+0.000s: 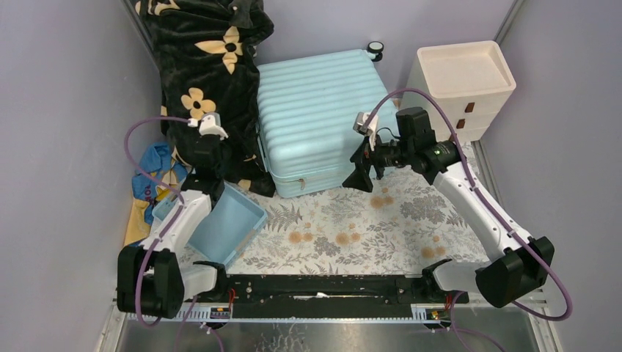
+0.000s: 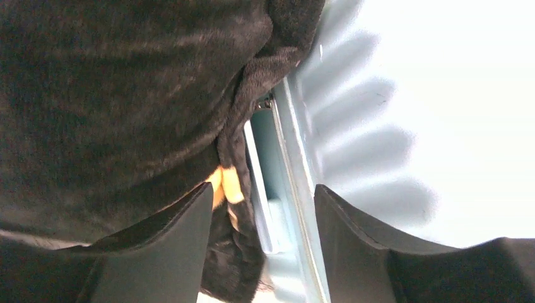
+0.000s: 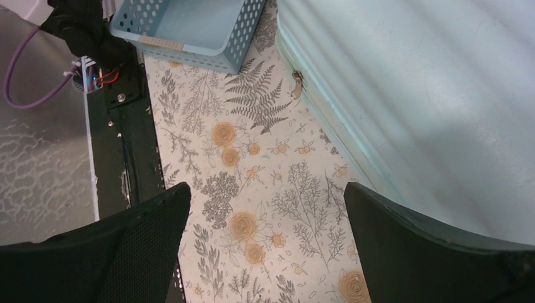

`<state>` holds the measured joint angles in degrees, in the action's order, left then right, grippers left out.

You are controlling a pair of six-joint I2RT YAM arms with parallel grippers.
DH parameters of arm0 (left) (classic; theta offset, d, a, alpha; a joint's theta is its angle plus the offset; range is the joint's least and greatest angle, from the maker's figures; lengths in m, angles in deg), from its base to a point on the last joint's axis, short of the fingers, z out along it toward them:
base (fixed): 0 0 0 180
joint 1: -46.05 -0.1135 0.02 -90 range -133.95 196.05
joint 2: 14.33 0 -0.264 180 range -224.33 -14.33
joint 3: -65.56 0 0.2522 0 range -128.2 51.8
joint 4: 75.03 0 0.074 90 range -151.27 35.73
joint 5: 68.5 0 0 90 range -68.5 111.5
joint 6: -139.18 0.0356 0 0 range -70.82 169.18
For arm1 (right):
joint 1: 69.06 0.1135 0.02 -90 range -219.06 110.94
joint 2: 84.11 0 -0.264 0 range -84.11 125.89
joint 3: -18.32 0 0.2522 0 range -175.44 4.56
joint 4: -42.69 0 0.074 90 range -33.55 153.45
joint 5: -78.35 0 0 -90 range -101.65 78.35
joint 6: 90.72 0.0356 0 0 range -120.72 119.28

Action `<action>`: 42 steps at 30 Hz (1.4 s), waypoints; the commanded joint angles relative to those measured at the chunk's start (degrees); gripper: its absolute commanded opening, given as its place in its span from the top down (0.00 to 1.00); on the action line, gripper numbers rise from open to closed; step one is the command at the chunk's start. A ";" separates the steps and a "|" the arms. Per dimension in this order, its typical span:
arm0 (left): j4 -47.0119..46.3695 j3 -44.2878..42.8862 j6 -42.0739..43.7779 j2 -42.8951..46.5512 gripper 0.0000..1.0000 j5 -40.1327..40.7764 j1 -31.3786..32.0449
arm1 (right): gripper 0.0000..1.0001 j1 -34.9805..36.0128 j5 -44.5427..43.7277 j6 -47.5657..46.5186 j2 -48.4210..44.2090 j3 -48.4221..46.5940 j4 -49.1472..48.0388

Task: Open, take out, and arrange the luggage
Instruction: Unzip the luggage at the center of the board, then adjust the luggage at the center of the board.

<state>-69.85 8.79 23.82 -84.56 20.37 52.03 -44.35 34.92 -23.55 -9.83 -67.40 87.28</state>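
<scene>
Subject: pale aqua ribbed hard-shell luggage, lid down, upper centre of frame on floral surface | Left end effector: jaws parted, nothing gripped, straddling the shell's seam beside black plush blanket | Right end effector: spread wide, holding nothing | Step: likely unlatching; next calls for purchase on the lid seam.

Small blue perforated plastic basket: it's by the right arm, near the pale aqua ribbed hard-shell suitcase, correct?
No. The small blue perforated plastic basket is by the left arm, near the pale aqua ribbed hard-shell suitcase; the top external view shows it.
</scene>
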 commanded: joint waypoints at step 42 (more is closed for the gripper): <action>14.72 -17.81 -8.29 -20.95 0.74 0.94 3.89 | 0.00 -7.04 11.79 -1.78 -6.73 8.91 -2.24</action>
<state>-53.39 -6.29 14.20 -102.38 21.68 55.81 -50.89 45.02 -25.39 -15.01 -58.88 86.29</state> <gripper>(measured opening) 0.262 0.994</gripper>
